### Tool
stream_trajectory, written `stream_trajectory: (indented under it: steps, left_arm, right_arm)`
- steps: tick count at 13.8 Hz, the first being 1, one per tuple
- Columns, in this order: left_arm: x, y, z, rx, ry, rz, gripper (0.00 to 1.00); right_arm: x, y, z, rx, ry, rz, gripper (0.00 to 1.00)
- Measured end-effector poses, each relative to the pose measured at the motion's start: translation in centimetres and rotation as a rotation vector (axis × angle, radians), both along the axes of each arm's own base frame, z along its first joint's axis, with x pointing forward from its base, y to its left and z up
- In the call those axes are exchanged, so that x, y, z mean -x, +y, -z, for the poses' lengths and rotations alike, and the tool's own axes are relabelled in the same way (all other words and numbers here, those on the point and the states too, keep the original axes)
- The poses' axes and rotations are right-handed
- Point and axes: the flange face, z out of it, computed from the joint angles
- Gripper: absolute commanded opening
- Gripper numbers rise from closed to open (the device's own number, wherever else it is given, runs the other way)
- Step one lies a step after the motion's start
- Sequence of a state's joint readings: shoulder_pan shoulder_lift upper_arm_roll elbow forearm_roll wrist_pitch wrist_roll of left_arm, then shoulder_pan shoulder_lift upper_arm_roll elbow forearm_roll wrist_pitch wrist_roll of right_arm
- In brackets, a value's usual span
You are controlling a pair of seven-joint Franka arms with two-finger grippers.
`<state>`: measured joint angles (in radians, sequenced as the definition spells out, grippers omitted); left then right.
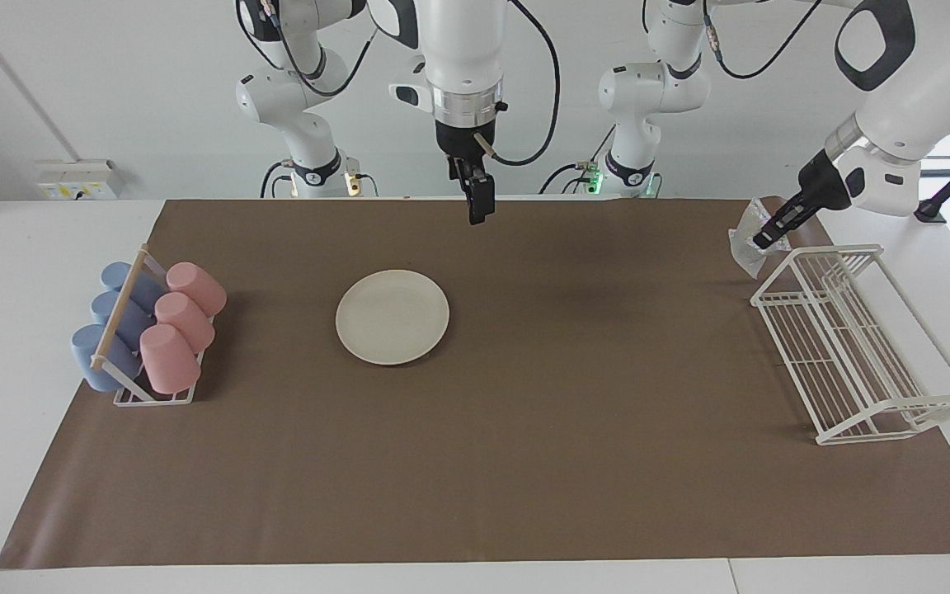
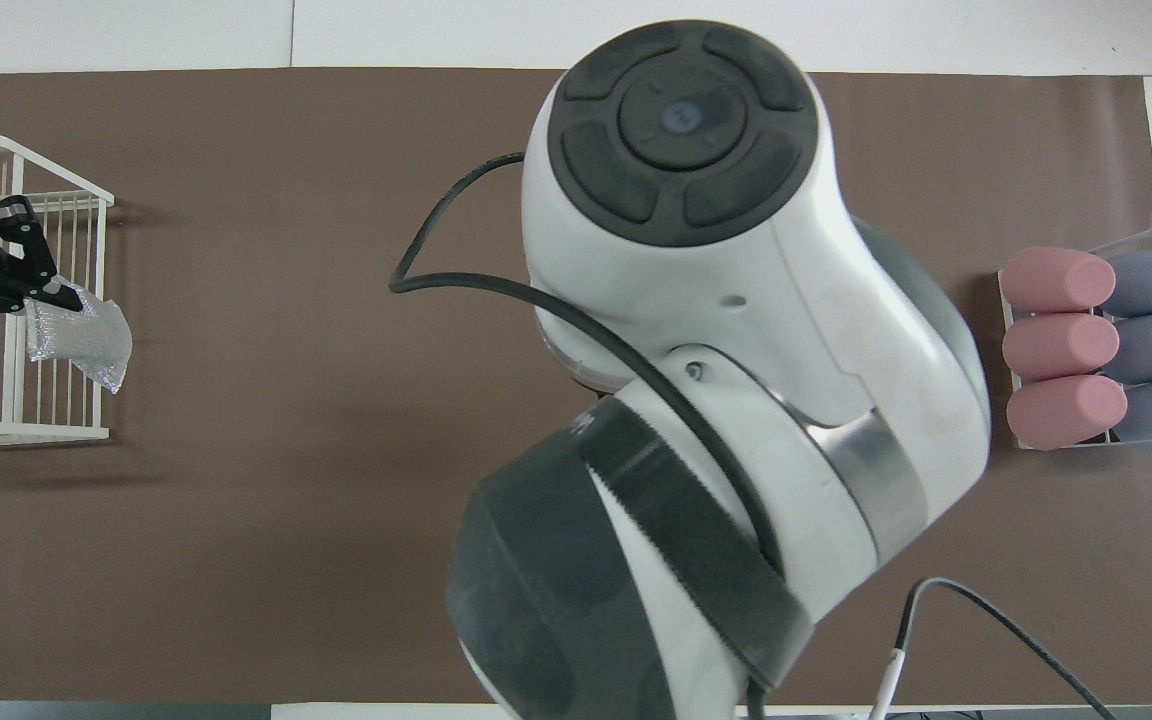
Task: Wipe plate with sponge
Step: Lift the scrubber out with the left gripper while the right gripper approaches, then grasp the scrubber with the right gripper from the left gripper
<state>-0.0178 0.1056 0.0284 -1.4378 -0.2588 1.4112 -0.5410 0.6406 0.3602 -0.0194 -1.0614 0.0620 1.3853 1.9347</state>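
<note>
left gripper (image 1: 765,235) is up in the air at the left arm's end of the table, forearm angled down from the edge of the facing view, fingers clamped on the sponge (image 1: 747,242), which hangs over the robot-side end of the wire rack (image 1: 854,346); the overhead view shows the same grip, sponge (image 2: 76,335) sticking out past the black fingers (image 2: 31,285) over the rack's rim (image 2: 16,435). right gripper (image 1: 479,202) hangs straight down from a vertical wrist over the brown mat (image 1: 524,462), raised, over bare mat just robot-side of the plate; can't tell for sure if its fingers are open or shut. the right arm's elbow fills most of the overhead view and hides the plate there. plate (image 1: 392,317) lies flat on the mat, toward the right arm's end from centre, apart from both grippers, nothing on it. counts: one plate, one sponge, one wire rack, one cup holder (image 1: 153,396) at the right arm's end of the mat. cups lie tipped in the holder in two rows: three pink cups (image 1: 170,359) on the side toward the plate, three blue cups (image 1: 100,359) on the outer side, six total. the wooden bar (image 1: 119,307) runs across the holder above the cups. sponge and plate are well apart, nearly the mat's width between them.
</note>
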Motion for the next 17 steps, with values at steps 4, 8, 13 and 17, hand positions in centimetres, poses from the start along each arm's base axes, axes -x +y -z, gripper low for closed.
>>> stream_trajectory:
  steps: [4,8,13,17]
  left_arm:
    - [1.7,1.3,-0.3,0.340,0.011,0.044,0.00]
    - [5.9,1.3,4.0,0.666,-0.067,0.070,0.00]
    - [10.6,-1.0,8.7,0.936,-0.128,0.083,0.00]
    - [12.5,-3.4,13.9,1.111,-0.227,0.180,0.00]
  right_arm:
    - [2.0,4.1,1.9,-0.015,-0.012,0.046,1.00]
    - [1.9,5.2,1.0,-0.171,-0.001,0.146,1.00]
    - [2.8,7.2,2.0,-0.348,-0.003,0.191,1.00]
    - [6.9,10.0,4.9,-0.422,0.009,0.187,1.00]
